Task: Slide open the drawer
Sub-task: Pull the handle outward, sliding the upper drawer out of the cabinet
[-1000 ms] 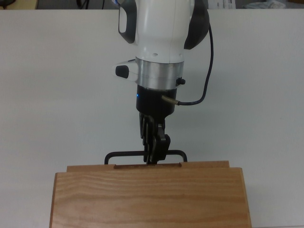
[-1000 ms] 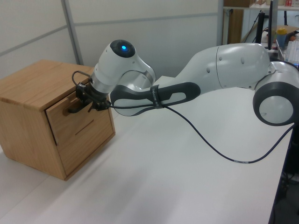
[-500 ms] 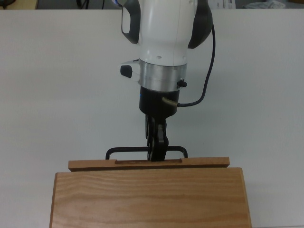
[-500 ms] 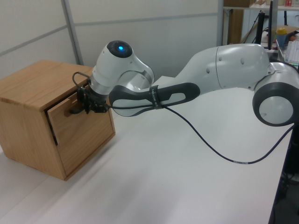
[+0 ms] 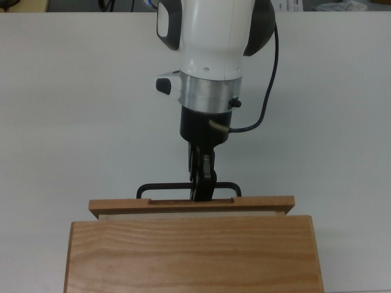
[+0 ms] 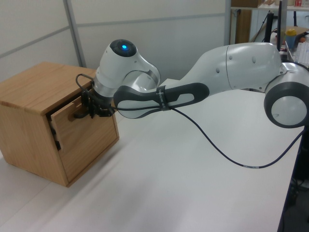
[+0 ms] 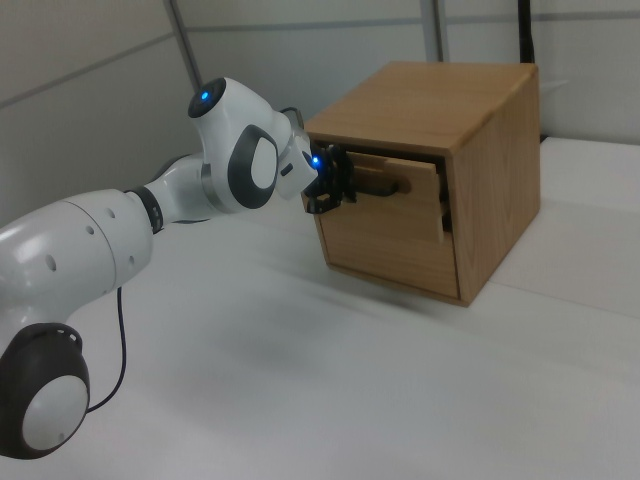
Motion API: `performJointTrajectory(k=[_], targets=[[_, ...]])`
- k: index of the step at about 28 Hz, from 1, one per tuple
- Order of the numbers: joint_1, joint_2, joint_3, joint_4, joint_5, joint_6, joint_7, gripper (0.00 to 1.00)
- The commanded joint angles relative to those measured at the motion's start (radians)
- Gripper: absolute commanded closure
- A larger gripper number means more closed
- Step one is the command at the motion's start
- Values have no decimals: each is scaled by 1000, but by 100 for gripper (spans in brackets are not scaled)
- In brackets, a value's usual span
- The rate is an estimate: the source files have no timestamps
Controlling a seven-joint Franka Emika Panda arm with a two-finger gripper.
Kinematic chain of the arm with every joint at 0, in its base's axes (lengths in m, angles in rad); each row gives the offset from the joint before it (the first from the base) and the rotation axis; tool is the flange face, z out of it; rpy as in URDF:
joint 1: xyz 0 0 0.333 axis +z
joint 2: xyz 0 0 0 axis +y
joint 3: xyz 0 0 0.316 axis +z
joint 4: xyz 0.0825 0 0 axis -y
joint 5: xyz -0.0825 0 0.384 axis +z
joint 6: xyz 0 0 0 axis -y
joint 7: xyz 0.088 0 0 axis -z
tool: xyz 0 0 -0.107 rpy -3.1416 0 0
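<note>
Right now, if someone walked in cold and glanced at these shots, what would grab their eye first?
Probably the big white robot arm reaching across the white table, with its pincer closed on the thin black handle of the drawer. Next, the wooden cabinet at the right view's right, its upper drawer pulled out a short way so a gap shows behind the front panel.

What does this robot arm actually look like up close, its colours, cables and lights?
The arm is glossy white with rounded segments, dark grey joint caps and a silver ring near the wrist. A thin black cable hangs beside it. A blue light glows on the wrist housing. The end effector is small and black.
</note>
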Motion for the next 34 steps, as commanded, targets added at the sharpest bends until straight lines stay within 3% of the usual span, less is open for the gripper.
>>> performJointTrajectory(k=[1,16,25,34], targets=[[-1,-109,33,-137,-12,-50,41,100],[-4,-288,34,-344,-4,-50,19,100],[-13,-364,34,-408,-4,-51,16,100],[-13,-474,33,-527,0,-64,-10,100]])
